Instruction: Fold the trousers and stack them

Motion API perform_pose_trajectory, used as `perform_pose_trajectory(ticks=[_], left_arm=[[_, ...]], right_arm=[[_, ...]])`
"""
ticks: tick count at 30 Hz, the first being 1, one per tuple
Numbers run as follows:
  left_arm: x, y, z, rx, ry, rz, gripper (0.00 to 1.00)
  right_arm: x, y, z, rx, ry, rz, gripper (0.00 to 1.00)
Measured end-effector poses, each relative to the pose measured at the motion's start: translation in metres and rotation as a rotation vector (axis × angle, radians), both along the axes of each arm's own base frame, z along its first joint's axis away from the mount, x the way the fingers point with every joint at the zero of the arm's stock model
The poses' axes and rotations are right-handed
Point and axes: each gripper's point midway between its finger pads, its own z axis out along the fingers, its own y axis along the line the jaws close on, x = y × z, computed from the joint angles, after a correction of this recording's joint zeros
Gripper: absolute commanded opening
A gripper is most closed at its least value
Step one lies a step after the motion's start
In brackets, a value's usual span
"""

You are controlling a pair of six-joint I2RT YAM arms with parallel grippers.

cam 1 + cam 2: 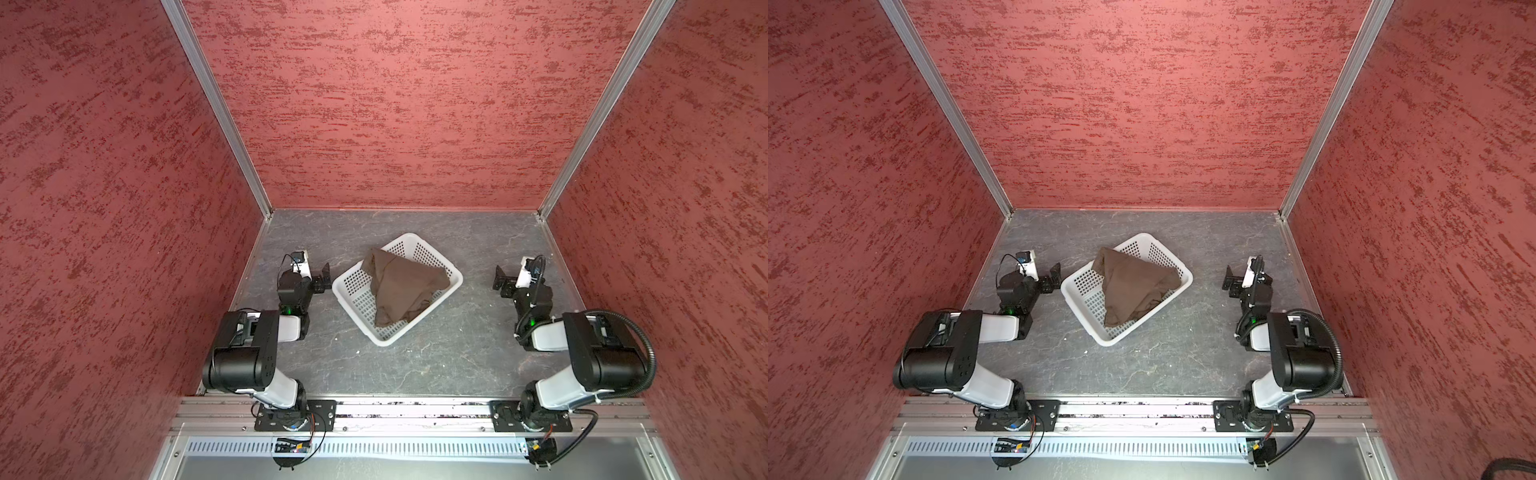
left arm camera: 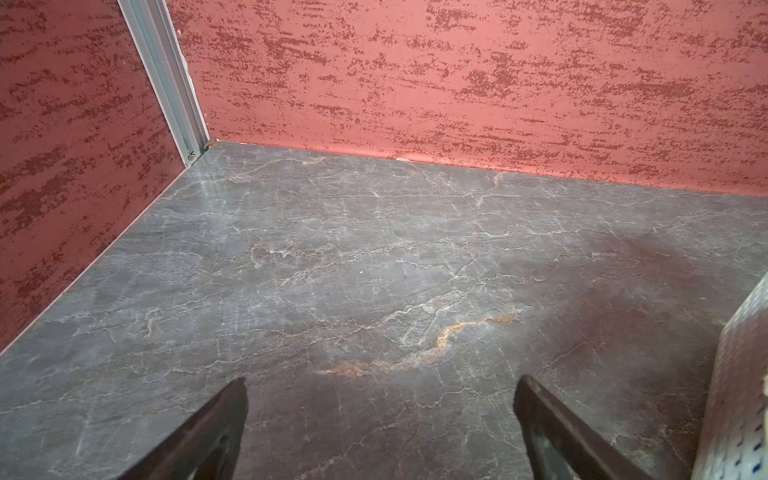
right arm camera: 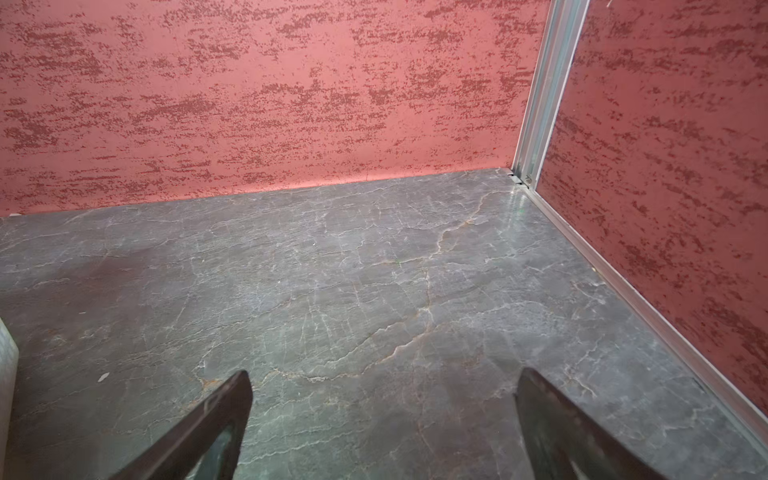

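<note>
The dark brown trousers (image 1: 401, 286) (image 1: 1133, 286) lie bunched in a loose heap inside the white perforated basket (image 1: 353, 286) (image 1: 1084, 286) at mid-table, draping over its left rim. My left gripper (image 1: 324, 274) (image 1: 1054, 272) hovers just left of the basket, open and empty. The right gripper (image 1: 500, 276) (image 1: 1230, 278) stands open a short way off the basket's right side. In the left wrist view the left gripper (image 2: 380, 380) has only bare table between its jaws, with the basket wall (image 2: 739, 395) beside it. The right gripper (image 3: 384, 374) likewise holds nothing. Neither wrist view shows the trousers.
The grey marble-patterned table (image 1: 415, 365) is enclosed by red textured walls (image 1: 415, 104) on three sides, with aluminium posts in the back corners. Both arm bases sit on the metal rail (image 1: 415, 411) along the front edge. A sliver of the basket (image 3: 6, 374) shows in the right wrist view.
</note>
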Motion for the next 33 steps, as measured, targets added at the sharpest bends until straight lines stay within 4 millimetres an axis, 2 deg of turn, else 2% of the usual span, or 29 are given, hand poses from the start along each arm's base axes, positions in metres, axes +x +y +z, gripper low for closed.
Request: perform_pose_trajectory(ticks=[24,27,30,33], left_arm=[[0.0,0.0,0.0,-0.001,0.0,0.0,1.0],[-0.002,0.005,0.0,0.01,0.012,0.046,0.99],[-0.008,0.009,0.016,0.025,0.023,0.096,0.99],[-0.007,0.014,0.062,0.006,-0.03,0.159,0.99]], right_arm=[[0.0,0.001,0.0,0.001,0.0,0.003,0.99],[-0.001,-0.002,0.0,0.003,0.002,-0.011,0.99],[-0.005,-0.007,0.01,0.005,0.013,-0.052,0.99],[-0.007,-0.016,0.055,0.02,-0.069,-0.122,0.99]])
